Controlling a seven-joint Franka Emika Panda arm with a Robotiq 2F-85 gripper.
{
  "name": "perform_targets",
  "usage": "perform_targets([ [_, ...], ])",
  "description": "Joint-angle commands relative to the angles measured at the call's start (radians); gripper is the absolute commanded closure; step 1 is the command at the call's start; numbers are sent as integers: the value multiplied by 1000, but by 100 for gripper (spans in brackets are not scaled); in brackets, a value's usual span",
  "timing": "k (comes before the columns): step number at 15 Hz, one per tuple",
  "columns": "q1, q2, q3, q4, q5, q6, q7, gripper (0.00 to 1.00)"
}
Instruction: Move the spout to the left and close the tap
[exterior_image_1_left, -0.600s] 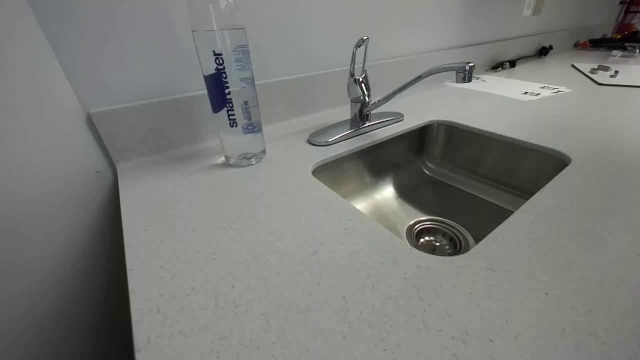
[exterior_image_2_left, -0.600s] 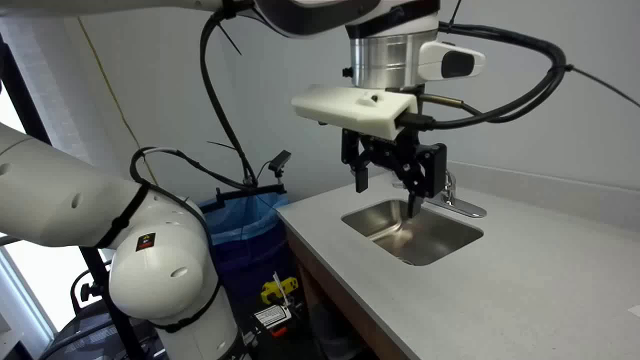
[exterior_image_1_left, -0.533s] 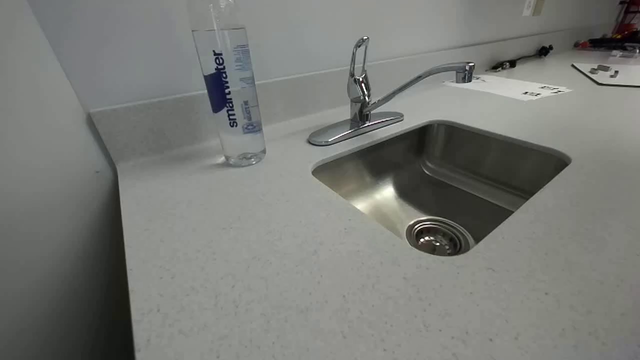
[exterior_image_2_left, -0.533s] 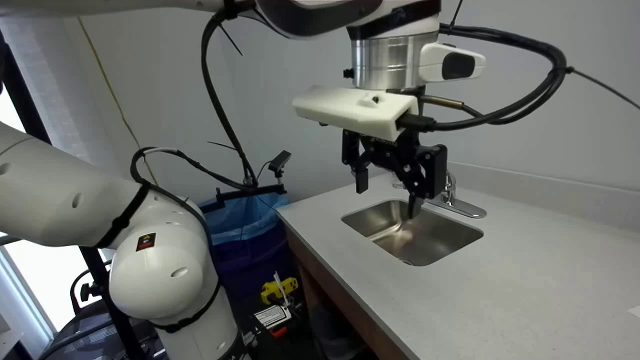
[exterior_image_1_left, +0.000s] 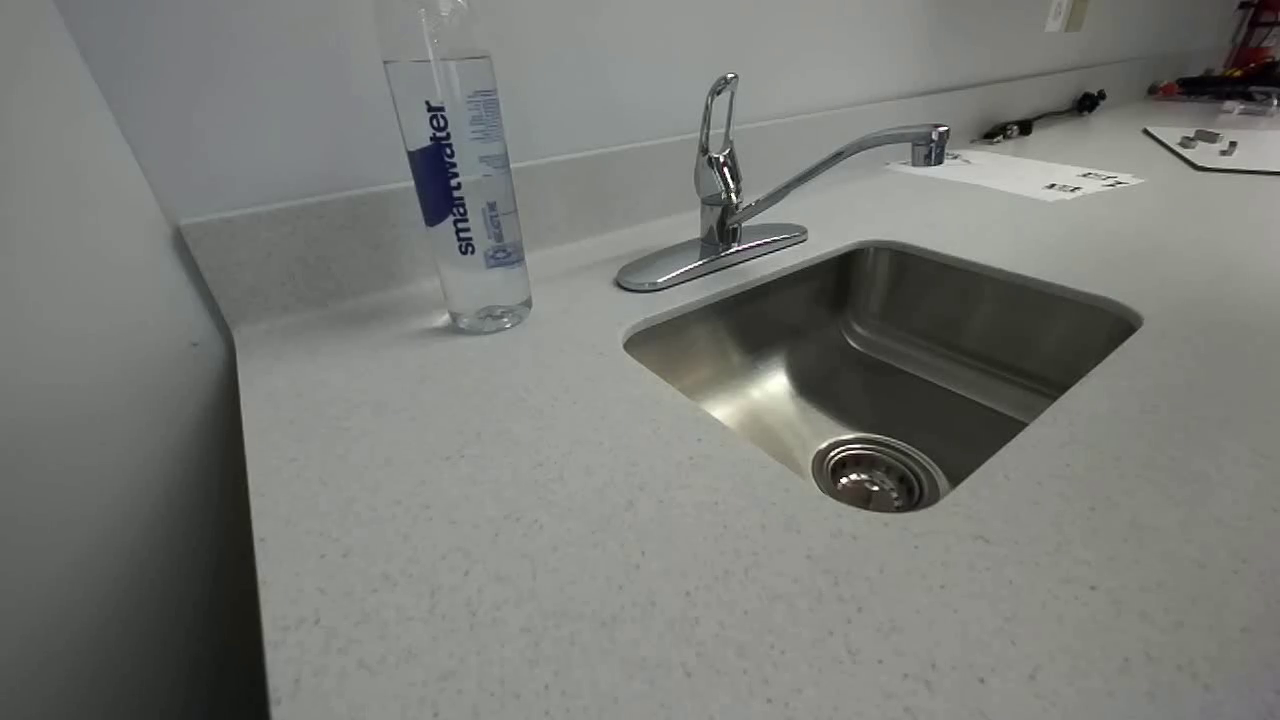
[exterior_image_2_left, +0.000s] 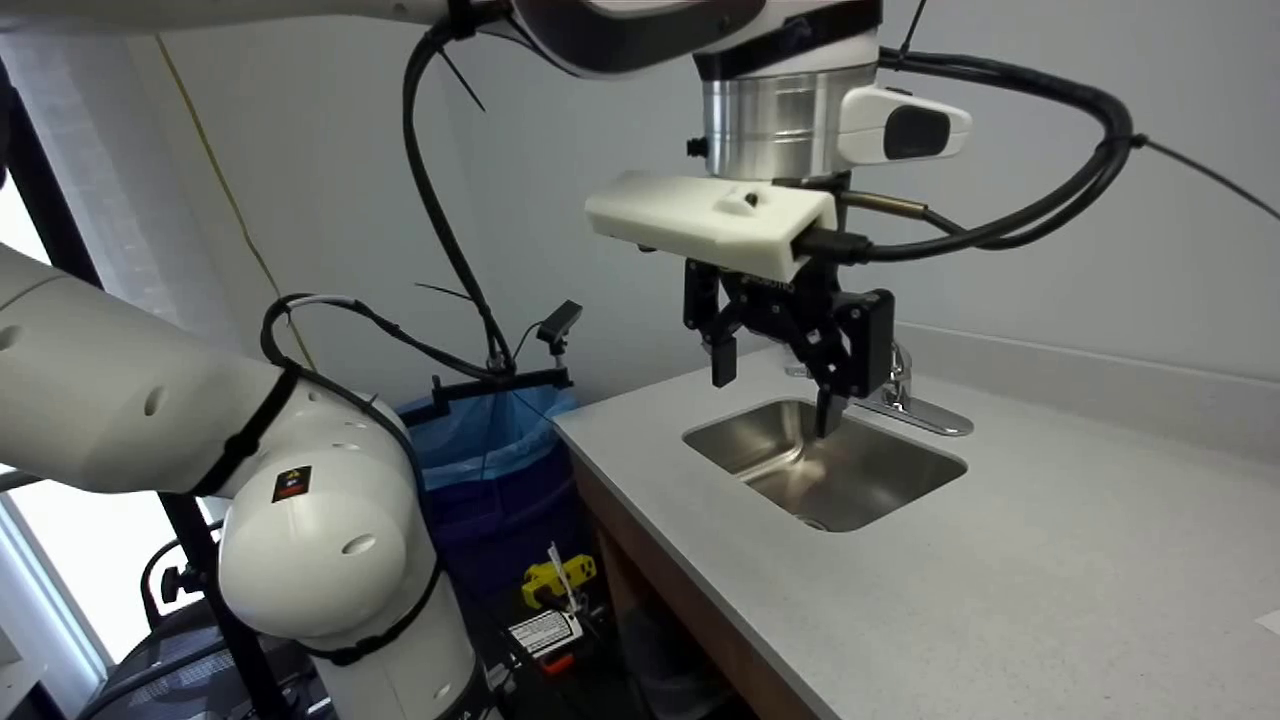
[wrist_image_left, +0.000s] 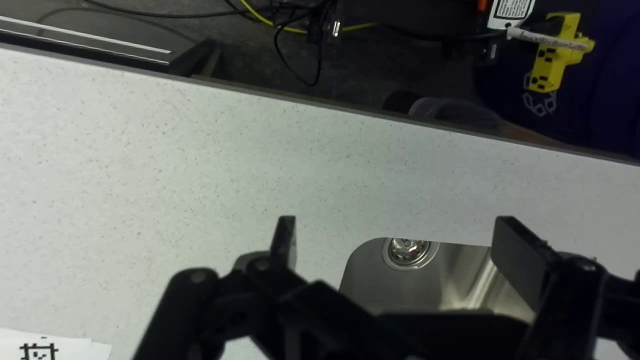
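My black two-fingered gripper (exterior_image_2_left: 776, 396): wide, above the pale counter (exterior_image_2_left: 1050, 560)
Slender arched chrome spout (exterior_image_1_left: 840, 156): points right in an exterior view
Shiny chrome tap (exterior_image_1_left: 720, 215): looped lever (exterior_image_1_left: 716, 168) upright

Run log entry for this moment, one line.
End effector: open, empty; spout: untouched, points away from bottle; tap: lever upright, no stream visible

Pale walls (exterior_image_2_left: 1180, 290), speckled counter (exterior_image_1_left: 600, 560)

In both exterior views, the counter is backed by a low backsplash (exterior_image_1_left: 590, 195). A wall plate (exterior_image_1_left: 1057, 15) is mounted at the far right. In an exterior view, a window (exterior_image_2_left: 80, 560) at the left is brightly lit, and brown panelling (exterior_image_2_left: 690, 600) is set beneath the counter. The floor (wrist_image_left: 255, 65) is dark.
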Motion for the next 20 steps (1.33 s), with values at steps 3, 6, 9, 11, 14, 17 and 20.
perform_targets([
  [3,-16,6,13,1,10,-1,-10,0],
  [6,-4,37,23,-7,12,5,-3,0],
  [9,7,92,38,9,31,9,8,0],
  [11,20,137,64,-3,38,37,14,0],
  [14,41,225,101,2,59,87,19,0],
  [17,64,333,137,41,94,165,9,0],
  [20,79,424,177,60,121,257,8,0],
])
